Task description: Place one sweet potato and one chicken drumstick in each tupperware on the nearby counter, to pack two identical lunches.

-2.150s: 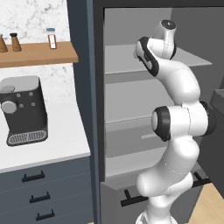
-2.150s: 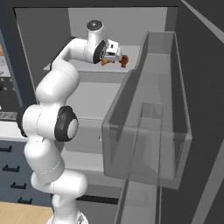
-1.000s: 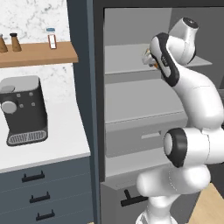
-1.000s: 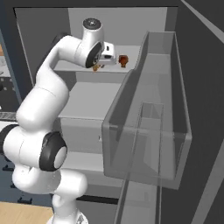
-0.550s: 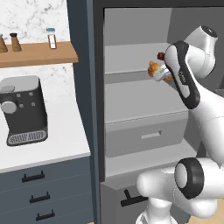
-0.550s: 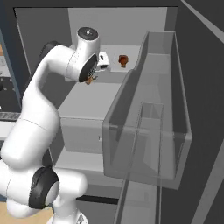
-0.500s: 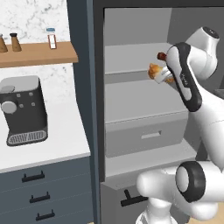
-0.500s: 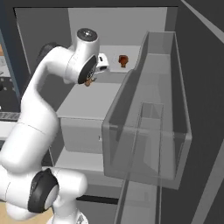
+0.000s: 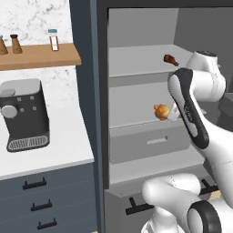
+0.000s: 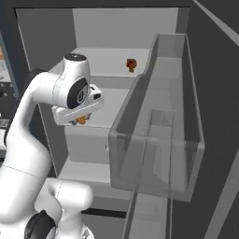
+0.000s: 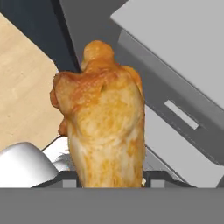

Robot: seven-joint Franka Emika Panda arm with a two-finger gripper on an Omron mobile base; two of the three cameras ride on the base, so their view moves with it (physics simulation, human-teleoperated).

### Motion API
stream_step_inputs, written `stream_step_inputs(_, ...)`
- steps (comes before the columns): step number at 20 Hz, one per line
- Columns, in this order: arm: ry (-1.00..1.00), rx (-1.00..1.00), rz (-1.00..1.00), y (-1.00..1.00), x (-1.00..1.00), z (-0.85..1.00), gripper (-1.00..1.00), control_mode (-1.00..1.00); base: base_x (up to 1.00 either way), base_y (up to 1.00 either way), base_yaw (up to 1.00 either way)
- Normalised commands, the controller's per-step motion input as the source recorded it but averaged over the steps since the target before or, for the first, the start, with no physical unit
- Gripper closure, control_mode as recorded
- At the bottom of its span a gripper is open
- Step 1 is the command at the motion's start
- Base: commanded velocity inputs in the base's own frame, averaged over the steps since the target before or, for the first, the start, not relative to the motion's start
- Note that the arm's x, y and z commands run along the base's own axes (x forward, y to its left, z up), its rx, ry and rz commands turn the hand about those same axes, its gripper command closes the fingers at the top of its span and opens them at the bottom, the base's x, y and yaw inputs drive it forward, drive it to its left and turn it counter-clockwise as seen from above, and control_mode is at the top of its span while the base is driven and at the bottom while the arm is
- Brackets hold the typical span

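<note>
gripper (image 9: 169,113) clamped on golden chicken drumstick (image 9: 161,111) | darker drumstick (image 9: 170,58) on fridge shelf at 12 o'clock | keep grip firm, swing clear toward counter (image 9: 45,152) at 9 o'clock

fridge (image 9: 136,91): open, grey shelves inside, clear door bin (image 10: 158,135)
coffee machine (image 9: 25,113): left of fridge
wooden shelf (image 9: 41,57): above coffee machine, marble wall (image 9: 27,22) behind
floor (image 11: 22,100): light wood
</note>
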Motion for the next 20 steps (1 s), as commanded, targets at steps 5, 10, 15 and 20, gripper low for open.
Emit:
stream_step_inputs(5, 0.25, -0.04, 0.11, 0.03, -0.89, -0.67, 1.0, -1.0, 0.0, 0.0, 0.0)
stream_step_inputs(10, 0.16, 0.0, 0.1, 0.0, -0.99, -0.66, 1.0, -1.0, 0.0, 0.0, 0.0)
stream_step_inputs(15, 0.02, 0.0, 0.04, 0.0, -0.37, -0.18, 1.0, 1.0, -0.47, 0.03, 0.06)
stream_step_inputs(20, 0.0, 0.0, 0.0, 0.0, 0.0, 0.0, 1.0, 1.0, -0.38, 0.62, 0.03)
